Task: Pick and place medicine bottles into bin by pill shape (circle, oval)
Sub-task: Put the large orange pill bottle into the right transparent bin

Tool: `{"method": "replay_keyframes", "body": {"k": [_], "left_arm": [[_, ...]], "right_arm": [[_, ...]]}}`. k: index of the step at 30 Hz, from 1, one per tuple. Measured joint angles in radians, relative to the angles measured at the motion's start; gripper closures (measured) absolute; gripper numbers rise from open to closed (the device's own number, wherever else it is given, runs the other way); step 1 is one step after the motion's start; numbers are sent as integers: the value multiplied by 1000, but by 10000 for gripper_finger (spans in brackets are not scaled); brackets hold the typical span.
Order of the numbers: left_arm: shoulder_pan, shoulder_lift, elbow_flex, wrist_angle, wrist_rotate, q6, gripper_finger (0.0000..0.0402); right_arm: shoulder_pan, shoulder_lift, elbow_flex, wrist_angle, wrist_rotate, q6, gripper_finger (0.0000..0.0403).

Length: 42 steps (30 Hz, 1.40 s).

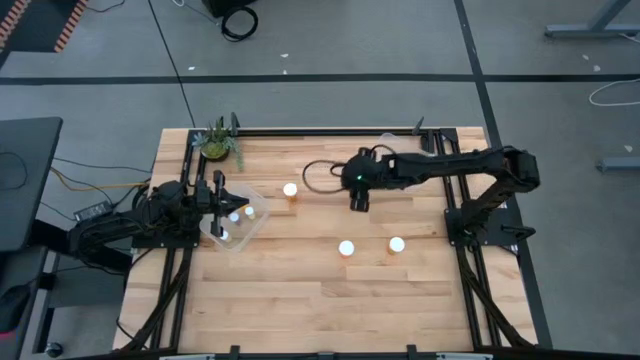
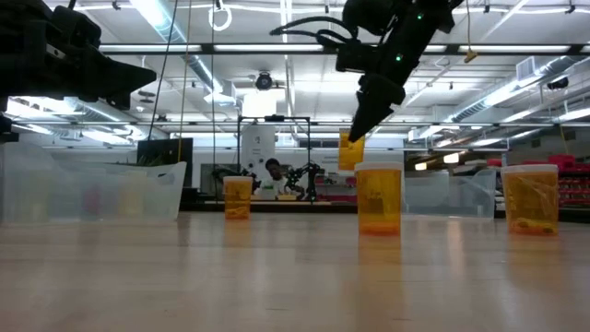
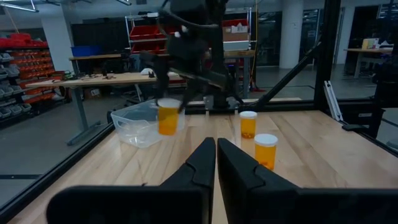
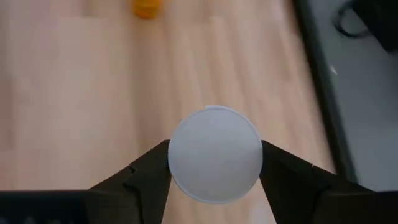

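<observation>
My right gripper [image 1: 358, 203] is over the middle of the table, shut on an amber medicine bottle [image 2: 350, 151] whose white cap [image 4: 214, 154] fills the right wrist view. Three more amber bottles with white caps stand on their bases on the table [image 1: 290, 190] [image 1: 346, 248] [image 1: 397, 244]. My left gripper [image 1: 222, 190] is shut and empty. It hovers over the far rim of a clear bin [image 1: 236, 224] at the table's left, which holds bottles. My right gripper pinches the bottle's round white cap by its rim [image 4: 176, 155] between its two fingers, one on each side. The fingers come from above, pointing down. The bottle hangs upright below them [image 2: 350, 151], lifted clear of the table.
A green potted plant [image 1: 217, 140] stands at the table's far left corner. A second clear bin [image 3: 138, 126] stands near the far edge. The low view shows clear bins at left [image 2: 92, 189] and right [image 2: 452, 194]. A person sits in the room behind [image 2: 272, 175].
</observation>
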Motion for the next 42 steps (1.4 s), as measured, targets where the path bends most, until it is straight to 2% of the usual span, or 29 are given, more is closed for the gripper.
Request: {"method": "replay_keyframes", "body": {"k": [6, 16, 25, 30, 36, 39, 42], "left_arm": [[0, 0, 0, 0, 0, 0, 368], [0, 0, 0, 0, 0, 0, 375], [0, 0, 0, 0, 0, 0, 370], [0, 0, 0, 0, 0, 0, 366], [0, 0, 0, 0, 0, -1, 375], [0, 0, 0, 0, 0, -1, 378], [0, 0, 0, 0, 0, 0, 376]], "right_arm": [[-82, -67, 0, -60, 32, 36, 174], [-213, -128, -22, -105, 177, 107, 174], [-355, -137, -126, -88, 185, 135, 173], [-431, -137, -189, -30, 147, 135, 173], [-506, -137, -255, 61, 36, 131, 173], [-527, -137, -273, 66, -27, 135, 173], [-532, -137, -285, 66, -46, 147, 173]]}}
